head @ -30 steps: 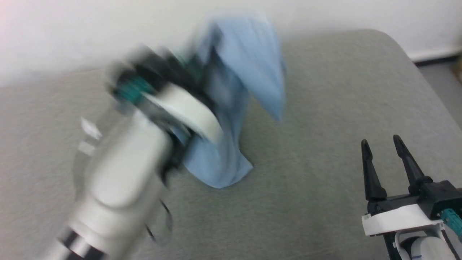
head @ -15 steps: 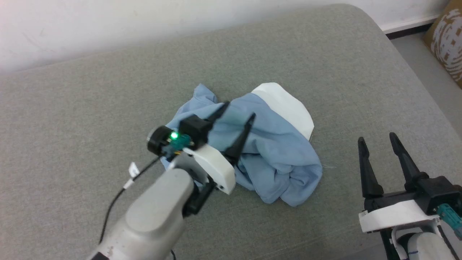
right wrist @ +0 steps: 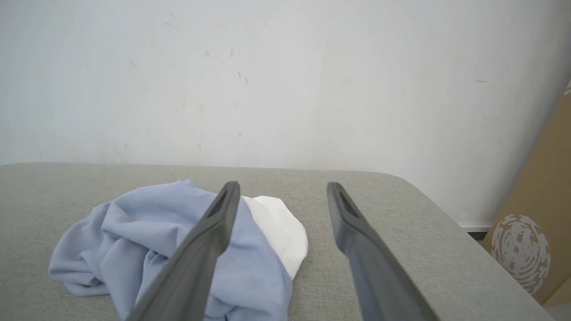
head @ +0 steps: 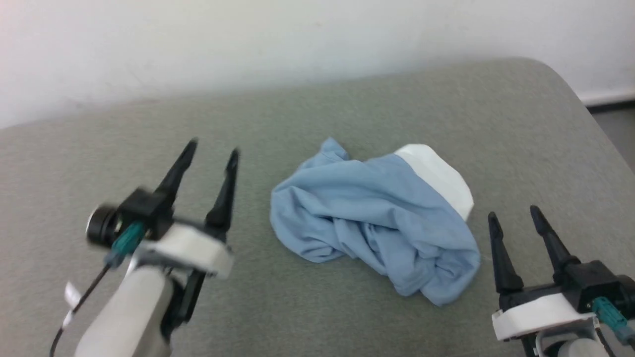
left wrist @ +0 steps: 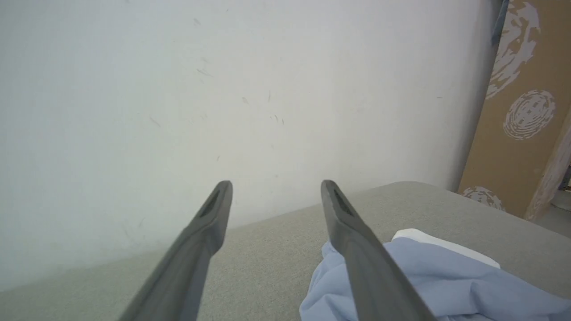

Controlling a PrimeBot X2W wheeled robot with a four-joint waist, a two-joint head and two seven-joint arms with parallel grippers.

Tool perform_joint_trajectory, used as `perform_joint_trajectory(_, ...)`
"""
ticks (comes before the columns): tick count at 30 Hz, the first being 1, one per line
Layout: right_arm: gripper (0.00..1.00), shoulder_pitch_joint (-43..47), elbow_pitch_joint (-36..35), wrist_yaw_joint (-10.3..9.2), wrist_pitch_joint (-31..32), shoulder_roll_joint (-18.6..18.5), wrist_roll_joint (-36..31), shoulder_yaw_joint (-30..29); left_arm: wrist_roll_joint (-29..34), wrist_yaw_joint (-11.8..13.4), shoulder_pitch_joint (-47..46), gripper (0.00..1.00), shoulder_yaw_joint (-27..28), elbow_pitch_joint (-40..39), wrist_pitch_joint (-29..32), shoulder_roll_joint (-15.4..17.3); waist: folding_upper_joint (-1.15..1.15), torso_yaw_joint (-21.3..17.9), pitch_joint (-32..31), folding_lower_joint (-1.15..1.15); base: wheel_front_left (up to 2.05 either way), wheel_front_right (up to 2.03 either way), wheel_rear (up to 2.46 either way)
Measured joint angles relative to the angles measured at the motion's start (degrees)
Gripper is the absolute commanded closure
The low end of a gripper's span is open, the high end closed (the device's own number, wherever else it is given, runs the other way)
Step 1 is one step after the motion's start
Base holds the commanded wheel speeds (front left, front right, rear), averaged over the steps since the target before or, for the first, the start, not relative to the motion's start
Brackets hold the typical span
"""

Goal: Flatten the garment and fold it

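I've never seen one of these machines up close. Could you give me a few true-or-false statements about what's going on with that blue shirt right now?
1. The shirt lies in a crumpled heap on the grey pad. True.
2. The left tool is clamped on the shirt. False: it is open and off to the heap's left, apart from it.
3. The right tool is open and holds nothing. True.
4. The shirt is neatly folded. False: it is bunched and wrinkled.
5. The shirt's white part points toward the left tool. False: it sits at the heap's far right side.
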Motion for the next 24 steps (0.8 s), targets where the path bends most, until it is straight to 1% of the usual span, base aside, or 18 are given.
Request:
perform_joint_trajectory(5,0.0,1.9,0.0,0.0,0.0,0.0,-0.1,0.0,-0.1,2.3,10.7,0.0,3.8,-3.8,0.0,0.4,0.0,3.5,-2.1,0.0,0.0,0.0,0.0)
perform_joint_trajectory(7,0.0,2.4,0.3,0.0,0.0,0.0,-0.2,0.3,-0.7,2.4,14.9,0.0,4.5,-4.1,0.0,0.0,0.0,4.7,-2.8,-0.01,0.0,0.0,0.0)
perform_joint_trajectory(10,0.0,2.9,0.7,0.0,0.0,0.0,-0.5,0.7,-2.5,2.4,20.2,0.0,4.5,-3.5,0.0,-1.4,0.0,6.3,-3.8,-0.01,0.0,0.0,0.0)
perform_joint_trajectory(15,0.0,3.3,1.1,0.0,0.0,0.0,-1.0,0.9,-2.2,2.9,23.3,0.0,4.6,-4.1,0.0,-4.3,0.0,8.1,-4.6,0.0,0.0,0.0,0.0)
perform_joint_trajectory(19,0.0,3.3,1.3,0.0,0.0,0.0,-1.0,1.9,-1.8,3.0,24.9,0.0,5.7,-4.1,0.0,-5.9,0.0,8.3,-4.6,0.0,0.0,0.0,0.0)
perform_joint_trajectory(21,0.0,3.3,1.3,0.0,0.0,0.0,-0.9,2.1,-1.5,3.0,25.2,0.0,6.0,-4.2,0.0,-6.2,0.0,8.1,-4.3,0.0,0.0,0.0,0.0)
perform_joint_trajectory(24,0.0,3.3,1.4,0.0,0.0,0.0,-0.7,2.3,0.0,2.3,25.1,0.0,4.3,-3.9,0.4,-5.8,0.0,7.6,-3.4,0.01,0.0,0.0,0.0)
